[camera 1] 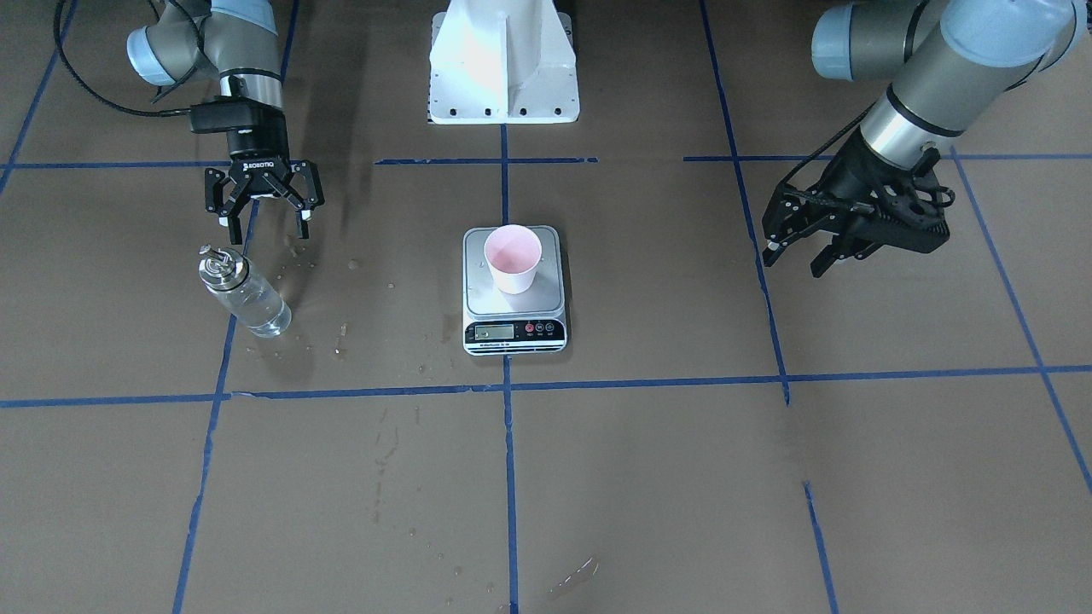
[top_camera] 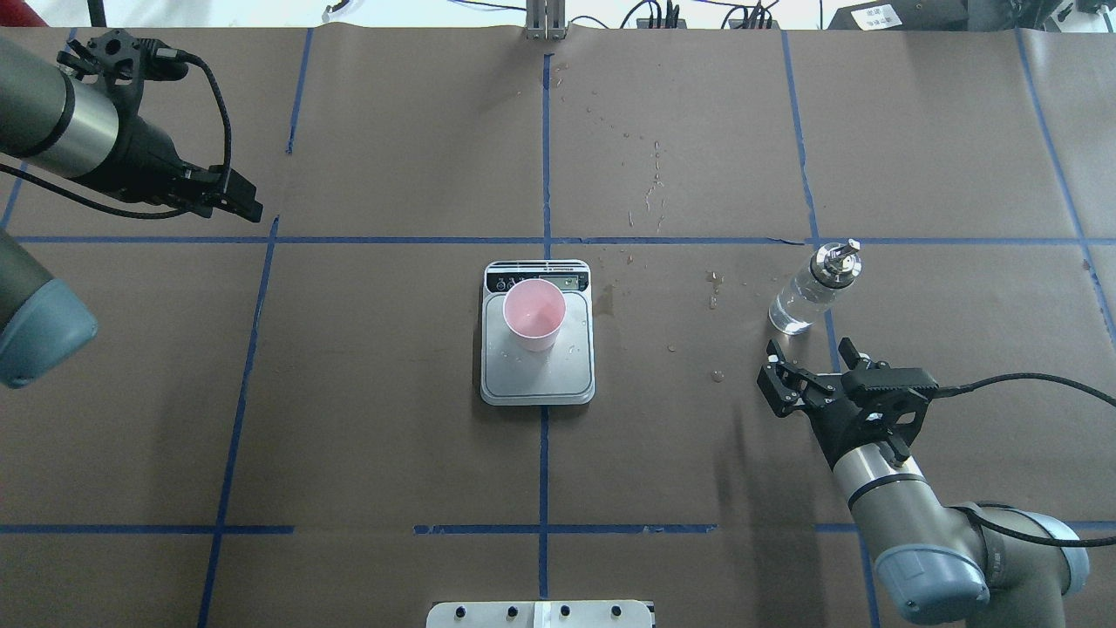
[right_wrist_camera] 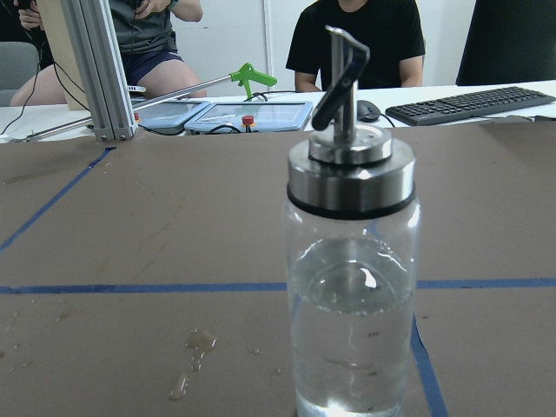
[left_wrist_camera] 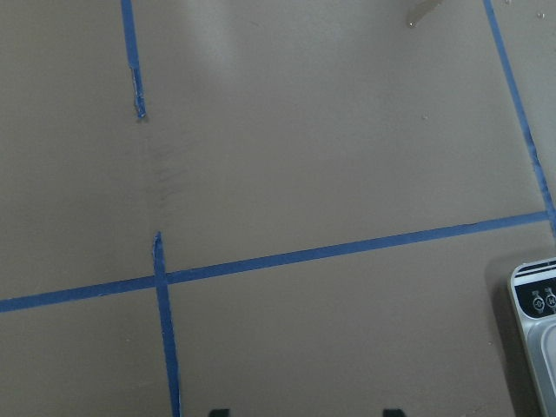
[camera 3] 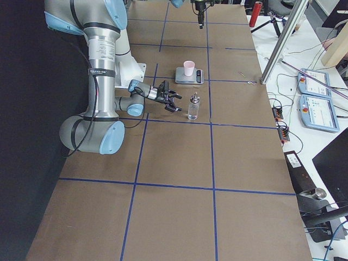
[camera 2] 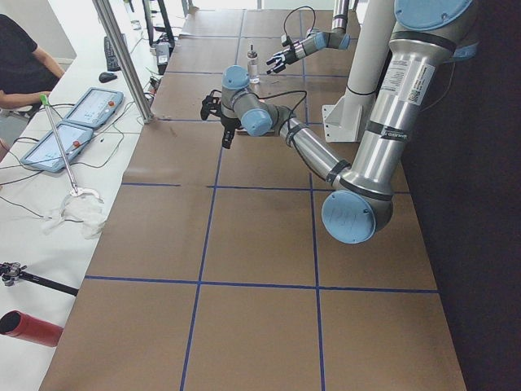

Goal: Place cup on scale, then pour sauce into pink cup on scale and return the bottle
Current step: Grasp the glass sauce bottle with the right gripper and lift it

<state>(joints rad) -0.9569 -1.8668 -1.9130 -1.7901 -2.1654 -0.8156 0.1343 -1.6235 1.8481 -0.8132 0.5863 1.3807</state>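
Note:
The pink cup (camera 1: 513, 258) stands upright on the scale (camera 1: 478, 294) at the table's centre; in the overhead view the cup (top_camera: 534, 314) sits toward the display end of the scale (top_camera: 538, 384). The bottle (camera 1: 245, 294) stands upright on the table on my right side, with clear sauce (right_wrist_camera: 352, 347) filling its lower part under the silver pourer cap. My right gripper (top_camera: 811, 353) is open and empty, level with the bottle (top_camera: 806, 296) and a short way back from it. My left gripper (camera 1: 795, 254) is open and empty, far off to the left of the scale.
Small drops and wet streaks (top_camera: 649, 196) dot the brown paper between the scale and the bottle. The white robot base (camera 1: 503, 64) stands behind the scale. People (right_wrist_camera: 365, 43), tablets and a keyboard (right_wrist_camera: 469, 102) are beyond the far edge.

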